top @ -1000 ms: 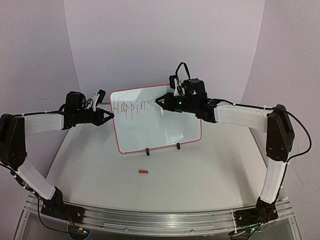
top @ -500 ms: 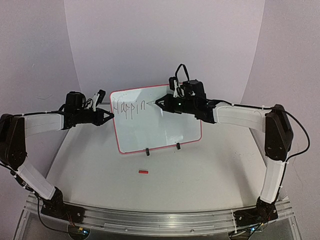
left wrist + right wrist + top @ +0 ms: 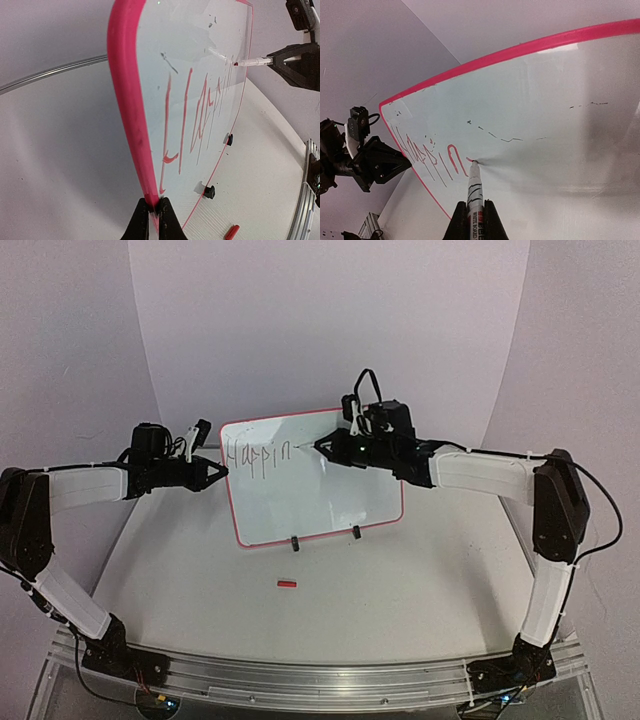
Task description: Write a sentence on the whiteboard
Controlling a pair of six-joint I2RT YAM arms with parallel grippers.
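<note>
Six letters of the sentence (image 3: 256,457), "Happin", were on the whiteboard (image 3: 330,500) standing mid-table. Its red edge was pinched by the left gripper (image 3: 152,210), while the right gripper (image 3: 475,215) clamped the marker (image 3: 474,182), tip touching. Next stroke probably needed steady pressure for the "e".

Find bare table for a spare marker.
Bare table in front of the whiteboard, from its feet to the near rail, except a small red cap. Crowded up top: left gripper clamps the board's edge, right gripper presses the marker to it.
</note>
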